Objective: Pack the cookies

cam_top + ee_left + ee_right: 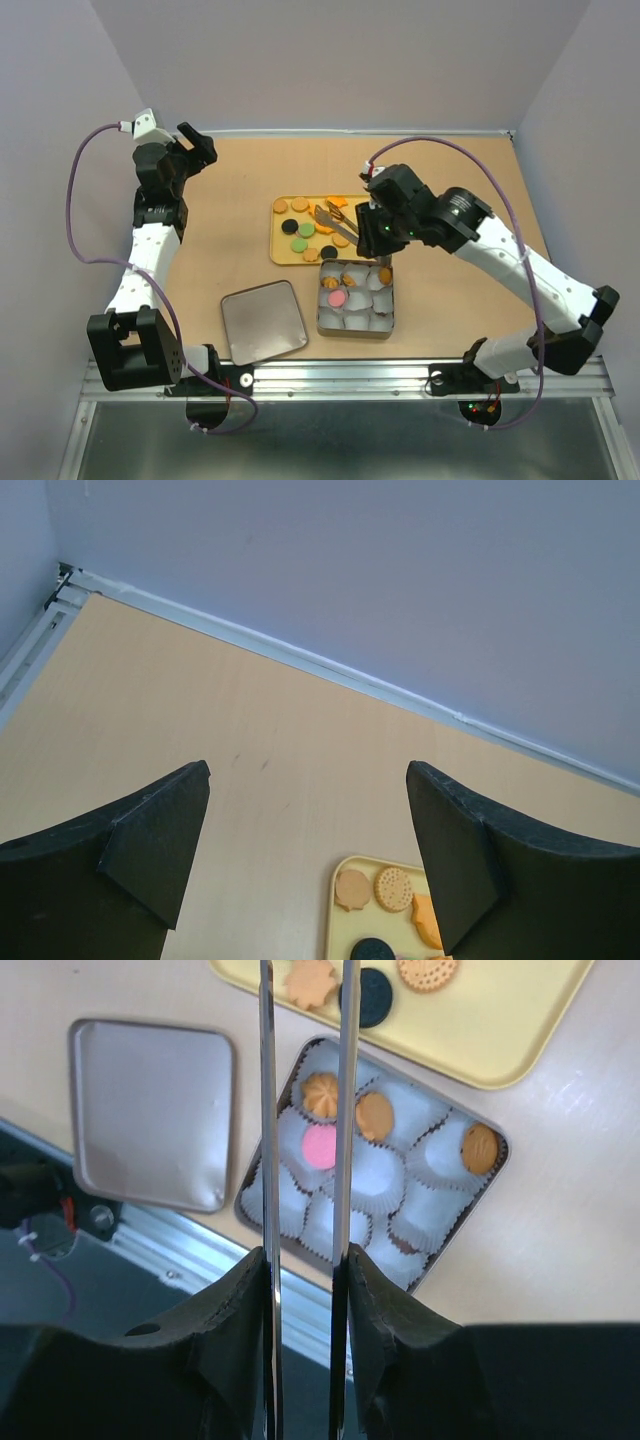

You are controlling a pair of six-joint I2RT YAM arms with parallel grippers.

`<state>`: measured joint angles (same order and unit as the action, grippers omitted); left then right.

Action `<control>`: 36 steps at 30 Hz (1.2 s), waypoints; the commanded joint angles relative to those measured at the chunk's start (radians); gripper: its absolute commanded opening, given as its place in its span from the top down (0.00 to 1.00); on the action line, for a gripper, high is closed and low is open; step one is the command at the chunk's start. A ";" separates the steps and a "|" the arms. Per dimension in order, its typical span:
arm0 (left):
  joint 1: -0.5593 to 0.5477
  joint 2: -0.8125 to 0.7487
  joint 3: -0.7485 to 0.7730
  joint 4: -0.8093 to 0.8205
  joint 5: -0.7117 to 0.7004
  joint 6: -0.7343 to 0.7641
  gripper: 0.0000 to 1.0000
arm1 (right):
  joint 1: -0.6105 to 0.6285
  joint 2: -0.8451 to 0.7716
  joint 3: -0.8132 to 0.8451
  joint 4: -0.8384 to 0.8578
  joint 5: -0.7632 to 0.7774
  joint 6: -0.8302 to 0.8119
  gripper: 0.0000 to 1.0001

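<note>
Cookies [300, 230] in tan-orange, green and black lie on a yellow tray [278, 250]. My right gripper [375, 228] is shut on metal tongs [335, 222] whose blades reach left over the tray. In the right wrist view the gripper [305, 1260] holds the tong blades [268, 1110] above a tin [440, 1250] of white paper cups. Three orange cookies [374, 1115] and a pink cookie [320, 1146] sit in cups. The tong tips run out of that view. My left gripper [195, 145] is open, empty and raised at the back left; it also shows in the left wrist view [308, 780].
The tin [322, 325] stands just in front of the tray. Its lid [262, 320] lies flat to the tin's left, near the front edge. The tray corner [340, 900] with several cookies shows below my left gripper. Walls close the back and sides.
</note>
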<state>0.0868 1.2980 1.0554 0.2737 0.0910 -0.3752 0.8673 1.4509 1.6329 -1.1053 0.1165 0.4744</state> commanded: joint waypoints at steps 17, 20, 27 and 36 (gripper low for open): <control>0.004 -0.037 -0.026 0.053 -0.011 0.019 0.09 | 0.007 -0.438 -0.421 -0.096 -0.348 0.116 0.63; 0.004 -0.036 -0.031 0.051 -0.017 0.022 0.09 | 0.007 -0.471 -0.467 -0.091 -0.362 0.119 0.64; 0.005 -0.028 -0.029 0.051 -0.011 0.019 0.09 | 0.007 -0.492 -0.513 -0.125 -0.316 0.090 0.63; 0.004 -0.035 -0.034 0.048 -0.016 0.022 0.09 | 0.007 -0.469 -0.561 -0.067 -0.285 0.086 0.64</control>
<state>0.0868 1.2976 1.0267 0.2798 0.0780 -0.3679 0.8673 0.9794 1.0748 -1.2236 -0.2039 0.5732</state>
